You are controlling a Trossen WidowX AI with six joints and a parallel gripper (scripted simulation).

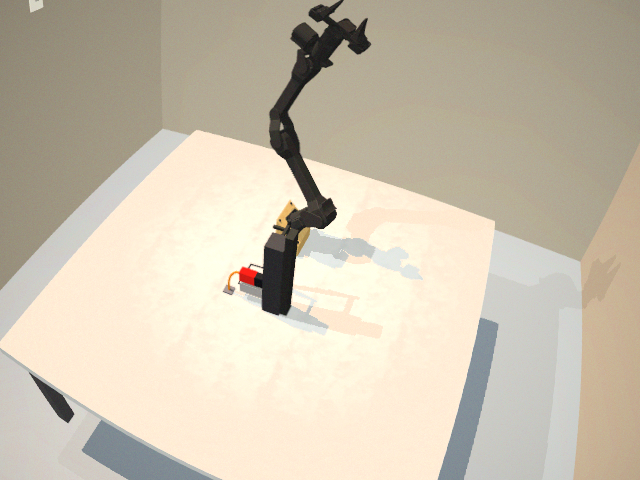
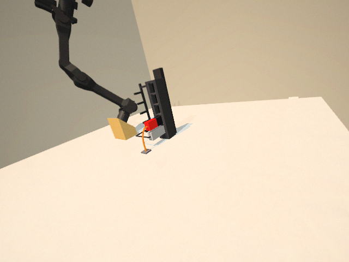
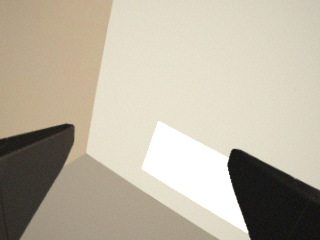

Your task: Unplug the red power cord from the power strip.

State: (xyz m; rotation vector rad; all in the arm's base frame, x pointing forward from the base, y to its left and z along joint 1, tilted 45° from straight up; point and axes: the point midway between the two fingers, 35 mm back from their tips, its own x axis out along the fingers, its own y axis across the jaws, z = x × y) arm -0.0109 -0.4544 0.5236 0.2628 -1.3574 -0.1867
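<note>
Cream-coloured table [image 1: 155, 310] spread under everything, with the black arm [image 1: 297, 160] rising from its tan base [image 2: 121, 129] and reaching high up toward the ceiling corner. Next in size, the dark power strip [image 2: 164, 104] stood upright near the base, and the red plug [image 2: 151, 123] sat in its lowest socket just above the tabletop, its orange cord [image 2: 144, 139] curving down to a small grey pad [image 2: 145, 152]. Far above them, the gripper [image 1: 347, 19] held its fingers spread wide with nothing between them.
</note>
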